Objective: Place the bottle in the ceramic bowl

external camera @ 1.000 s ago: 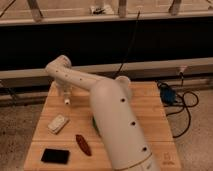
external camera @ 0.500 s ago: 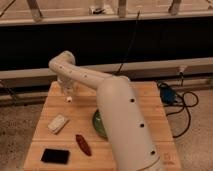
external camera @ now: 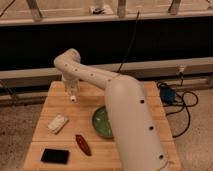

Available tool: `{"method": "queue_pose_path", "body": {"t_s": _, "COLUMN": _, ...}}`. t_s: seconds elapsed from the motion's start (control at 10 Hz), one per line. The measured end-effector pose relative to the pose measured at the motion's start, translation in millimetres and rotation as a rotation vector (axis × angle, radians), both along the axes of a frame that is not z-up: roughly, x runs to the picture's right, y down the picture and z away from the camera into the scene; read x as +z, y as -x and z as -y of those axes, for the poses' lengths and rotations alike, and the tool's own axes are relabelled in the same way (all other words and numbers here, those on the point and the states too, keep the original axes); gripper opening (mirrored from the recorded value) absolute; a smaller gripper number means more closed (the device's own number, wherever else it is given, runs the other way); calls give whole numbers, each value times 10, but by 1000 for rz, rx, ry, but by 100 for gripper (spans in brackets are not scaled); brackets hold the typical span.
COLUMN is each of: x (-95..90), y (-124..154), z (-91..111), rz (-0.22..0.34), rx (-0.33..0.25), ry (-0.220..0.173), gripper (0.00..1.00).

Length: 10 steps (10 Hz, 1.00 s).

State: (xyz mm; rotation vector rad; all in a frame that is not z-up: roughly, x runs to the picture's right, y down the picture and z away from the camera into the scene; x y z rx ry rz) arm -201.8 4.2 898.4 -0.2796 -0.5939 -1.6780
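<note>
I saw the pincer (external camera: 71, 92) clamped on the small pale translucent bottle (external camera: 73, 98) over the wooden tabletop (external camera: 47, 102), well apart from the round glossy green ceramic bowl (external camera: 101, 123).

The gripper (external camera: 70, 90) hangs over the far left of the wooden counter (external camera: 44, 138), with the small pale translucent bottle (external camera: 73, 97) at its tip. The round glossy green ceramic bowl (external camera: 100, 123) sits nearer and to the right, partly hidden by the white arm (external camera: 127, 117).

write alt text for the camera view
The gripper of a white robot arm holds a small pale translucent bottle over the far left of a wooden table, apart from the round glossy green ceramic bowl half hidden behind the arm. Nearer lie a flat white block, a dark red oblong and a flat black rectangle.
</note>
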Motion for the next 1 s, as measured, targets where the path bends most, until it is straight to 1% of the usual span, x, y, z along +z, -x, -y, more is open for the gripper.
{"method": "queue_pose_path", "body": {"t_s": 0.2, "x": -44, "y": -156, "z": 6, "rz": -5, "rx": 6, "ry": -1, "gripper": 0}}
{"method": "queue_pose_path", "body": {"t_s": 0.4, "x": -102, "y": -225, "z": -22, "rz": 0, "rx": 11, "ry": 4, "gripper": 0}}
{"method": "queue_pose_path", "body": {"t_s": 0.6, "x": -141, "y": -382, "z": -46, "rz": -5, "rx": 18, "ry": 2, "gripper": 0}}
{"method": "queue_pose_path", "body": {"t_s": 0.8, "x": -207, "y": -508, "z": -107, "rz": 0, "rx": 28, "ry": 11, "gripper": 0}}
{"method": "queue_pose_path", "body": {"t_s": 1.0, "x": -258, "y": -662, "z": -152, "rz": -5, "rx": 37, "ry": 11, "gripper": 0}}
